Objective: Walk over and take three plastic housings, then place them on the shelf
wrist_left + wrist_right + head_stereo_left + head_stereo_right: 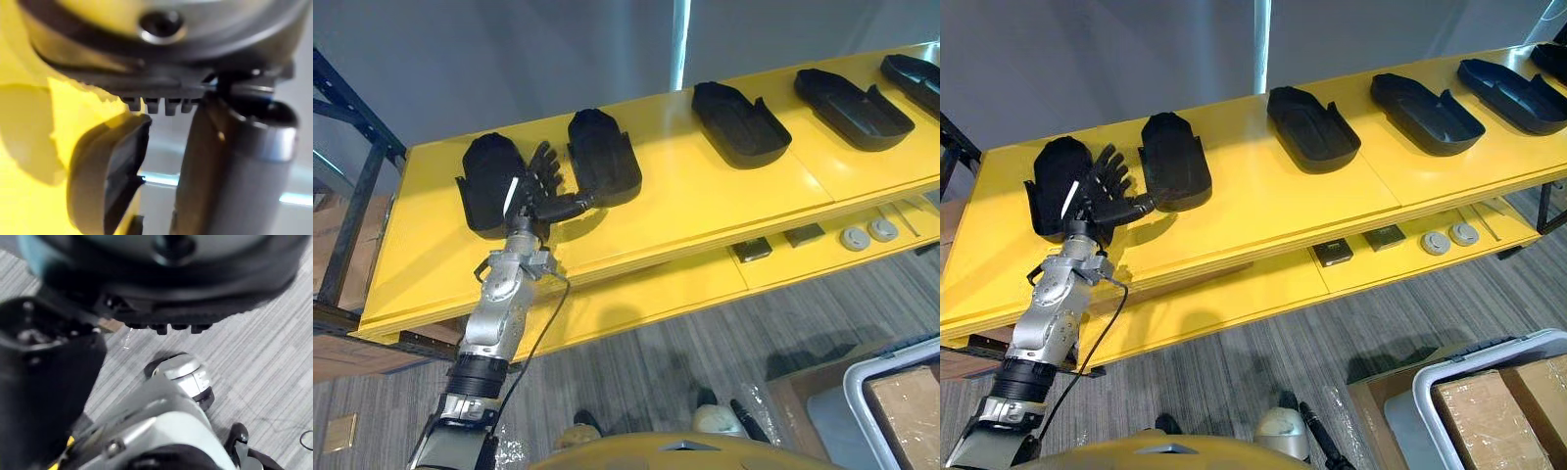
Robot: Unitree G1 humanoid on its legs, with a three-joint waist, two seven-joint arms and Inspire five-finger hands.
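Several black plastic housings lie in a row on the yellow shelf top (705,201). My left hand (533,186) is open with its fingers spread, over the right edge of the leftmost housing (484,176). Its thumb reaches right and touches the near end of the second housing (604,155). The left wrist view shows a housing's dark rim (107,181) close beside the thumb (230,171). Further right lie more housings (739,122), (852,108), (913,78). My right hand (49,382) hangs over the grey floor, holding nothing.
A lower yellow shelf holds two dark square parts (754,249) and two round grey discs (868,234). A dark metal rack (352,166) stands to the left. A grey bin with cardboard boxes (1489,392) sits on the floor at the lower right. A grey wall backs the shelf.
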